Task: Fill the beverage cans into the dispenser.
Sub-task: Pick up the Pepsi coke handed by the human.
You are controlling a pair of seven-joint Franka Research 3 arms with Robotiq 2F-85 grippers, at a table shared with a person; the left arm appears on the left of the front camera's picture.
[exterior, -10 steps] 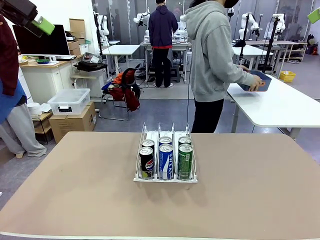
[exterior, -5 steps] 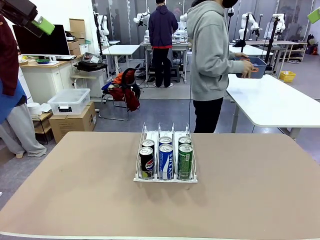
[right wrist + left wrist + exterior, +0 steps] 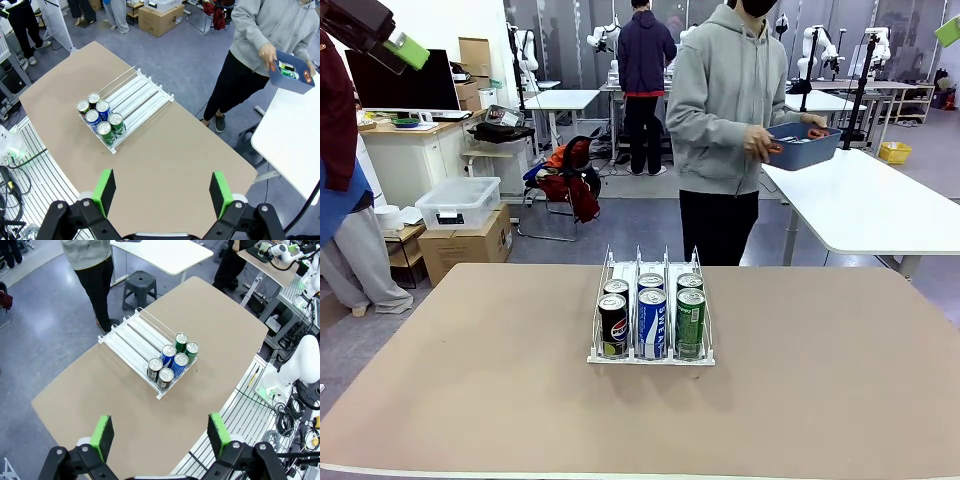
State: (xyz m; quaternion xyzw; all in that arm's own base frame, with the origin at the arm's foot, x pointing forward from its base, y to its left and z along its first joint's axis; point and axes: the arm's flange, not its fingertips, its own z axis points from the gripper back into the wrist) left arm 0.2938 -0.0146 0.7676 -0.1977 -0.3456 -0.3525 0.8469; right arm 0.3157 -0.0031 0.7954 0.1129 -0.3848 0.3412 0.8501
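Tan board makes up the wide table (image 3: pixel 820 400) across the lower half of the front view. Behind its far edge, at upper centre, stands a person in a grey hooded top (image 3: pixel 720 90). A second ago this person was turned away to the white side table at the right. Now they face the tan table, with a blue plastic bin (image 3: pixel 807 150) lifted off that side table and held in both hands at chest height, upper right of centre. In the right wrist view the bin (image 3: pixel 292 75) holds what look like more cans, one of them green.

The white three-lane dispenser (image 3: pixel 625 270) sits at mid-table and has not moved. Its load is unchanged: two slim cans per lane at the near end, black Pepsi (image 3: pixel 613 325) on the left, blue-and-white (image 3: pixel 652 322) in the middle and green (image 3: pixel 691 320) on the right. The far stretch of every lane is bare.

The left gripper (image 3: pixel 161 432) and right gripper (image 3: pixel 162 192) hang high above the table, green pads wide apart with nothing between them.

The next batch of cans seems to be on its way, so filling likely waits until the bin is within reach.
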